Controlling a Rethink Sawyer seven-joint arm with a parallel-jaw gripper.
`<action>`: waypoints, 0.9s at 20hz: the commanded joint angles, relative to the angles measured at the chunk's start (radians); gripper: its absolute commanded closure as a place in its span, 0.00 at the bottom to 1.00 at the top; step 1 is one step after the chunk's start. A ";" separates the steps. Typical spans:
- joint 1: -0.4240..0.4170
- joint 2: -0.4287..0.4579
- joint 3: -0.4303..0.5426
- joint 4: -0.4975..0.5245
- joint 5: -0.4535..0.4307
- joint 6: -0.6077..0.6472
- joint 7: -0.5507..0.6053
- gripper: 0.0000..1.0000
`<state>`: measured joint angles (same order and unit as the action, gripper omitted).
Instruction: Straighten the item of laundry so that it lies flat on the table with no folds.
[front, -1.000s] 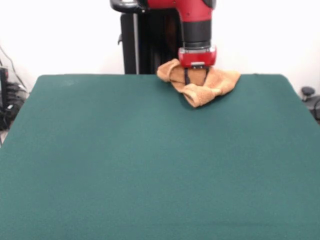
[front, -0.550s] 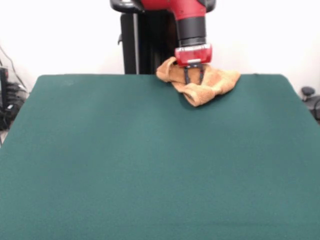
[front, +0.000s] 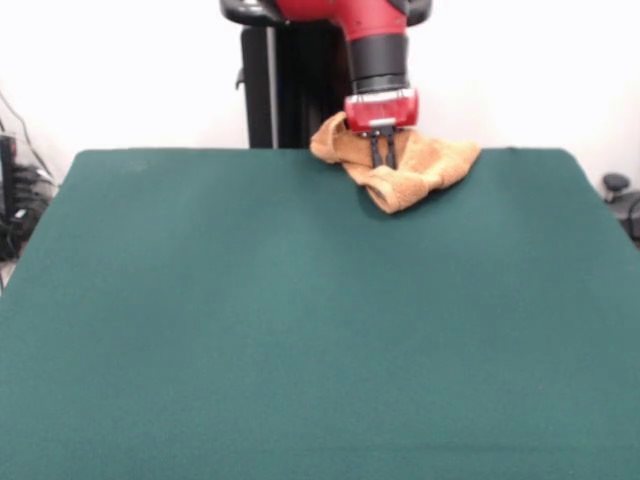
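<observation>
Front view only. The towel (front: 405, 165) sits bunched in a crumpled heap at the far edge of the table (front: 300, 320), right of the table's midline and in front of the black pedestal (front: 290, 85). Several folds are visible: a rounded lobe on the heap's left, a broader lobe reaching right toward the table's far right corner, and a thick rolled fold pointing toward the camera at the heap's lower middle. No band stripe can be made out. The red and black arm (front: 375, 40) comes down from above, tilted slightly, to the heap's upper left part. The gripper (front: 381, 152) has its two dark fingers (front: 375, 153) drawn close together, with only a narrow gap, and pinches a ridge of the towel at the top of the heap. The rest of the green tabletop in front of the towel is bare felt.
</observation>
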<state>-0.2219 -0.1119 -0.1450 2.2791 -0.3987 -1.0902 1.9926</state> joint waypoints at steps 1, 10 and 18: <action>0.062 0.143 0.098 -0.254 0.205 0.267 0.125 1.00; 0.084 0.088 0.067 -0.265 0.165 0.353 0.061 1.00; 0.045 0.029 0.092 -0.348 0.073 0.560 0.006 1.00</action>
<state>-0.1929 -0.1717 -0.1554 2.2610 -0.4279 -0.9658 1.9926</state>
